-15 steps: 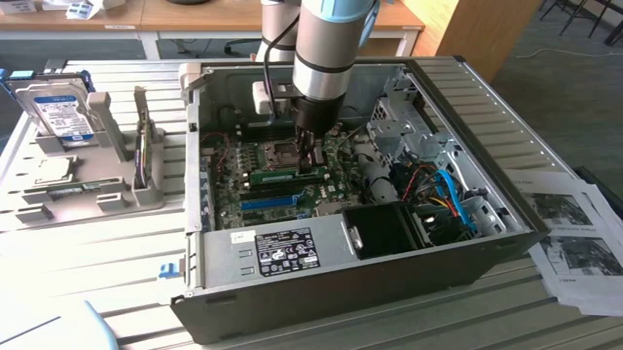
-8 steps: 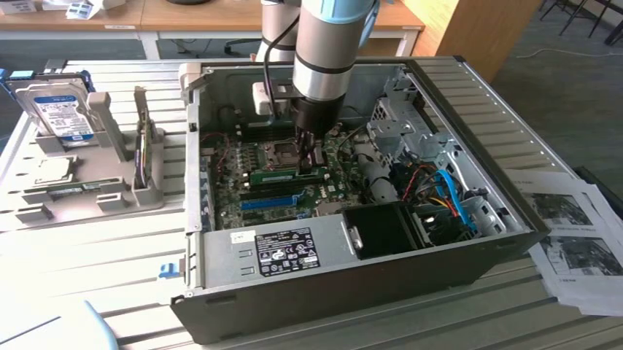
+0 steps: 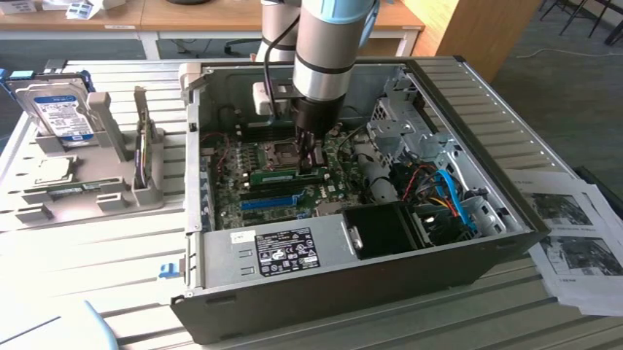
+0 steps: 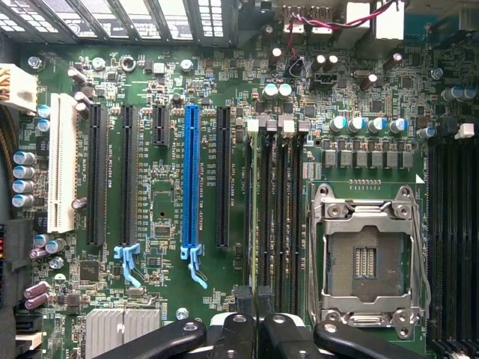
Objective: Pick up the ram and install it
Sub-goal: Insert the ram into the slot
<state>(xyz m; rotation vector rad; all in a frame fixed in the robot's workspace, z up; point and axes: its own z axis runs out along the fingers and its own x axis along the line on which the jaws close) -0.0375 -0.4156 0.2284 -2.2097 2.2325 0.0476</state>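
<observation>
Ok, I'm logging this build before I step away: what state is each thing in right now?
computer case: open, side panel off.
ram: gripped, low over the motherboard.
gripper: shut on the ram.
CPU socket: empty, no cooler.
blue slot: empty.
hard drive: upright in its grey holder.

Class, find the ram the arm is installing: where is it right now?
In the exterior view, the ram sits inside the open computer case, at the tips of the gripper, between the processor socket and the blue slot.
</observation>
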